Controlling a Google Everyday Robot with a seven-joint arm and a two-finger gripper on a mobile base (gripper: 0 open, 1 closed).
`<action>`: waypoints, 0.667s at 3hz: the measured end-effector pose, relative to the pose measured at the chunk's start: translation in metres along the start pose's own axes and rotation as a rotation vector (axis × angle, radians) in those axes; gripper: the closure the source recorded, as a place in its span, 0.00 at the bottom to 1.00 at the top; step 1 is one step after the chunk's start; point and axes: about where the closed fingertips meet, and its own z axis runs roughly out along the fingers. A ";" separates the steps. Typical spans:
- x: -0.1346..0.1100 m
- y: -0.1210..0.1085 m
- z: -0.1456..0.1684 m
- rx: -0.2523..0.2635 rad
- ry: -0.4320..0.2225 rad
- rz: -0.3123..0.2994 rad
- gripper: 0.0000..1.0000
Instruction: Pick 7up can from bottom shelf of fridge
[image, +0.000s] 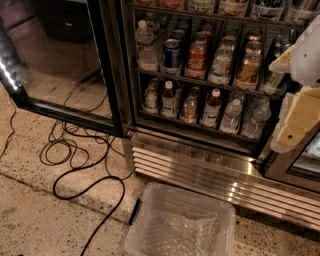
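Observation:
The fridge (118, 75) stands open, with its ribbed steel base grille (200, 172) below. On the bottom shelf (200, 127) a small green and whitish 7up can (150, 100) stands at the far left. To its right stand brown white-capped bottles (169, 100) and clear bottles (233, 116). My gripper (290, 132), a cream and white piece on the arm, hangs at the right edge of the view. It is in front of the fridge's right side, far from the can and level with the bottom shelf. It holds nothing that I can see.
The glass door (55, 60) is swung open to the left. Black cables (80, 155) loop on the speckled floor. A clear plastic bin (145, 235) with bubble wrap sits below the grille. A blue can (172, 53) and a red can (197, 58) stand on the shelf above.

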 end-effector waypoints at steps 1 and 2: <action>0.000 0.000 0.000 0.000 0.000 0.000 0.00; -0.013 0.017 0.029 -0.031 -0.023 0.017 0.00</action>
